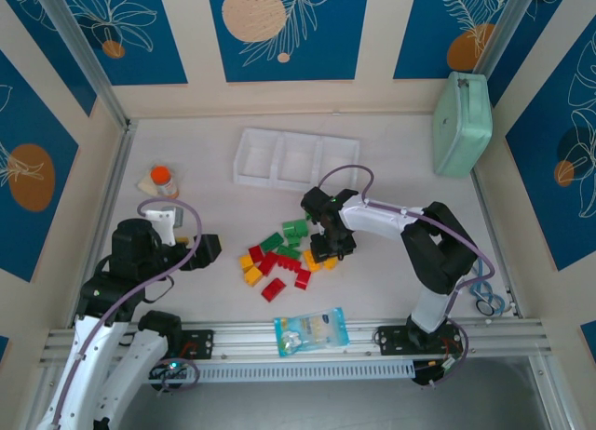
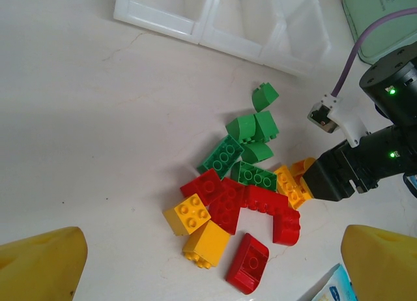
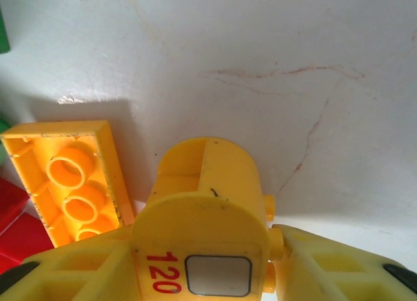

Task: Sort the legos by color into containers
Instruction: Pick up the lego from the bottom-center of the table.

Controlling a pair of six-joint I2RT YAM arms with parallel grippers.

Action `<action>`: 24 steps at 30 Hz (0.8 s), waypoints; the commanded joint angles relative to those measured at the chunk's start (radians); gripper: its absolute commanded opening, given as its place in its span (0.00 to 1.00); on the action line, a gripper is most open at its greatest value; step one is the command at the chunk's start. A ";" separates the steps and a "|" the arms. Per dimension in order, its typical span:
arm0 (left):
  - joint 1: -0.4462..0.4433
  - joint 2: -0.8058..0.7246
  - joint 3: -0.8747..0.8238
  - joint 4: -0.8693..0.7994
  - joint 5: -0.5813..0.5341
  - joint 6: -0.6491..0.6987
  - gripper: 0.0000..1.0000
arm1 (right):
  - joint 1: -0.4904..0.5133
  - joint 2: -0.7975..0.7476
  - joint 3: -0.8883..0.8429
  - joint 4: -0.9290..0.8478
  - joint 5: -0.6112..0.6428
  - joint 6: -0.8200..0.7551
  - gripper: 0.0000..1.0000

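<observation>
Right gripper (image 3: 205, 249), at the right-hand edge of the brick pile, has its two yellow fingers against the flanks of a yellow-orange arched brick (image 3: 208, 177); it looks clasped on that brick, though how firmly cannot be judged. The brick rests on the white table. Its rounded back faces up and its long axis runs straight out from between the fingers, so the grip falls across its narrow width. A red "120" and a small grey panel show on its near face.

Just to its left lies a flat yellow-orange brick (image 3: 71, 177) with three round studs showing, close beside it but apparently not touching.

Beyond that spreads the rest of the legos (image 1: 279, 258), a loose cluster of red, green and yellow-orange pieces. Several touch or overlap, and the greens lie toward the far side.

The left gripper (image 1: 207, 250) hangs with its jaws wide apart and nothing in them, left of the pile and well clear of the arched brick, so the right arm is much the nearer.

Farthest off is the white tray of three containers (image 1: 250, 181). It lies up-table from the right gripper and slightly left, with no brick in any compartment. The coming move is likely a lift and a carry that way.
</observation>
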 commanded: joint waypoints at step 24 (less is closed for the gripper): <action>-0.007 -0.010 -0.013 0.012 -0.043 0.014 1.00 | -0.058 -0.156 0.206 -0.087 0.130 -0.090 0.34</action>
